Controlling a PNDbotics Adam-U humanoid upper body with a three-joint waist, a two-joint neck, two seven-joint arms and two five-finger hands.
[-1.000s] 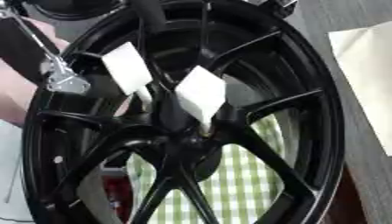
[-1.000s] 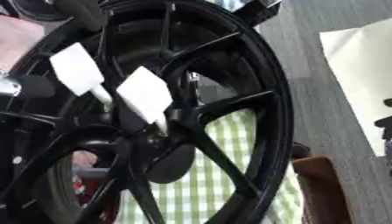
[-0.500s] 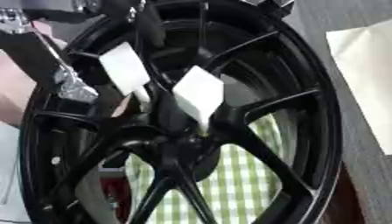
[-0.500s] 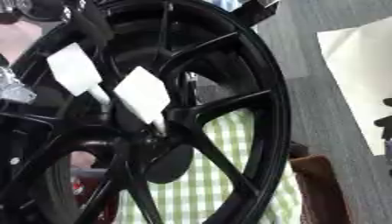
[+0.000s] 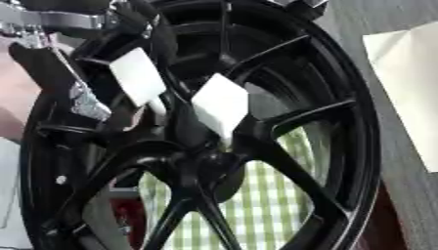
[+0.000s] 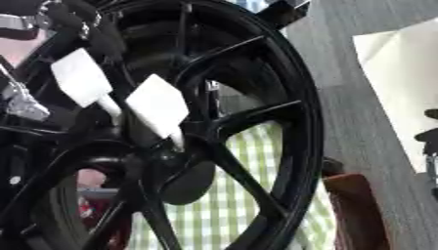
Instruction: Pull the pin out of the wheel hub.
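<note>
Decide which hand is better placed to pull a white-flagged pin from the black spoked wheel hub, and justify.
Probably left. The left hand sits at the upper left of the black spoked wheel, beside a white-flagged pin. The right hand is only a dark shape beyond the rim.

- The wheel (image 5: 342, 127) lies flat on the table (image 6: 342, 63).
- Two tagged pins (image 5: 221, 105) sit in its hub (image 5: 201, 156), just right of the left hand's fingers (image 5: 81, 100).
- A checked cloth (image 5: 273, 205) lies behind the spokes.
- A sheet (image 5: 406, 83) lies well right.
</note>
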